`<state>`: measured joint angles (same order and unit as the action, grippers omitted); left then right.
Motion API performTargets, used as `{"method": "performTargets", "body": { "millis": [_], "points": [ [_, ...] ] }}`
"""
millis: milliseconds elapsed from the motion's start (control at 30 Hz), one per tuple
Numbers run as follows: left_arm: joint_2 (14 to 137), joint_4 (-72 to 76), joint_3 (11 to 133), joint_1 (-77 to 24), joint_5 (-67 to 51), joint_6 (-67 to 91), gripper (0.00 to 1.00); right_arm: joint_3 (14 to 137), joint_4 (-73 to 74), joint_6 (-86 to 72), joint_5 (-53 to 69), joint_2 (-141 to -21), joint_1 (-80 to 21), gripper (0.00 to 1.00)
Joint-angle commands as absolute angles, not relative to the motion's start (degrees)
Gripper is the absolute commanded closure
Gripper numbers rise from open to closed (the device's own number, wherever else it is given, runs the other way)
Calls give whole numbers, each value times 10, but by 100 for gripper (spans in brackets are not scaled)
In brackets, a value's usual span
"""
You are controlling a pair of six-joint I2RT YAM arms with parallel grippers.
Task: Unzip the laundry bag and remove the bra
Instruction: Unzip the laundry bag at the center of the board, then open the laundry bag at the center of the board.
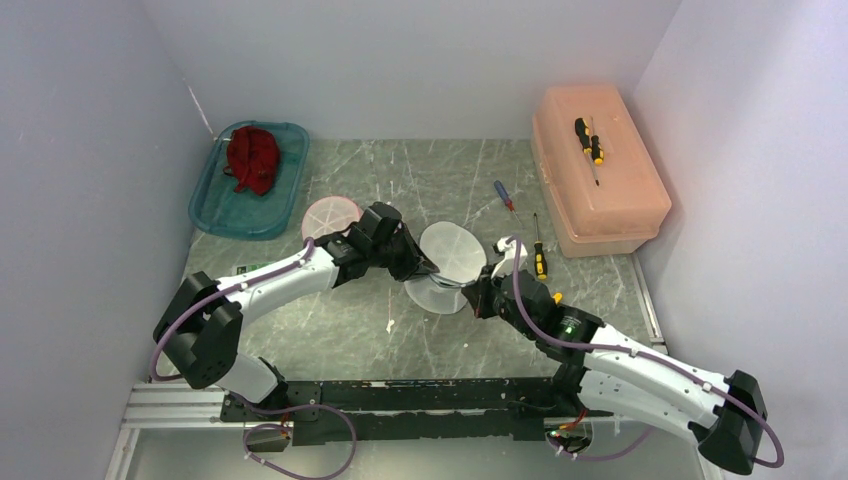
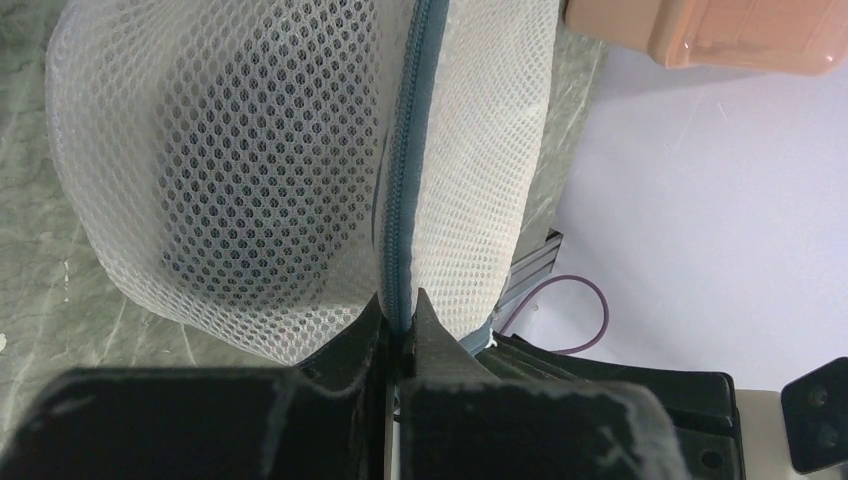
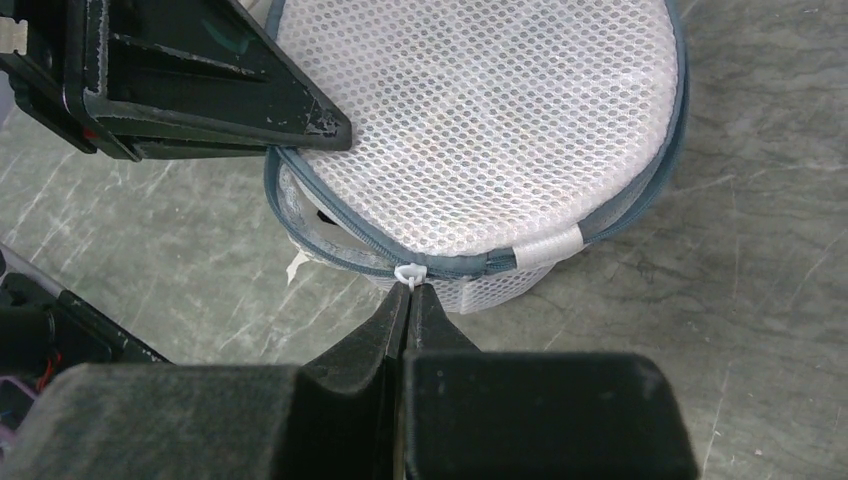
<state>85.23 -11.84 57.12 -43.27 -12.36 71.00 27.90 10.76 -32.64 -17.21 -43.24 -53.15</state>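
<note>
A: Laundry bag [image 1: 450,255]?
B: Round white mesh, grey-blue zipper [image 2: 400,200], centre of table [image 1: 330,335]; dark shape [image 2: 250,190] inside, possibly the bra.
A: Jaws?
B: Left gripper [image 2: 402,312] pinches the zipper seam; right gripper [image 3: 408,298] pinches the white pull [image 3: 408,272].

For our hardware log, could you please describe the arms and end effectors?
The left arm and right arm have white shells, black joints and purple cables; the right carries a green light. The left end effector and right end effector are black, with tapered fingers.
</note>
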Motion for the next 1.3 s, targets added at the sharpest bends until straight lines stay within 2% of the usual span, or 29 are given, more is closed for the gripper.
{"method": "performTargets", "body": {
  "millis": [0,33,133,200,267,333,500,633,733,900,1267],
  "points": [
    [841,-104,569,-425,-120,684,89,271,97,-317,-175,-406,-533,100],
    [841,-96,566,-425,-123,682,80,267,88,-308,-160,-398,-533,96],
    [834,-82,561,-425,-138,672,47,276,92,-298,-121,-380,-533,62],
    [825,-85,560,-425,-143,664,30,295,110,-292,-98,-375,-533,47],
    [812,-109,565,-425,-145,646,21,314,129,-287,-86,-371,-533,37],
    [794,-139,576,-425,-142,616,16,333,154,-284,-90,-365,-533,33],
    [736,-259,603,-424,-60,500,14,336,167,-282,-157,-349,-533,31],
    [710,-284,620,-402,-18,413,15,298,126,-289,-192,-333,-533,33],
    [720,-243,620,-363,-69,358,17,273,86,-290,-178,-327,-533,34],
    [806,-211,668,-326,-186,309,19,263,75,-290,-163,-334,-533,35],
    [928,-203,751,-325,-245,262,31,256,82,-290,-171,-327,-532,34]
  ]
}}
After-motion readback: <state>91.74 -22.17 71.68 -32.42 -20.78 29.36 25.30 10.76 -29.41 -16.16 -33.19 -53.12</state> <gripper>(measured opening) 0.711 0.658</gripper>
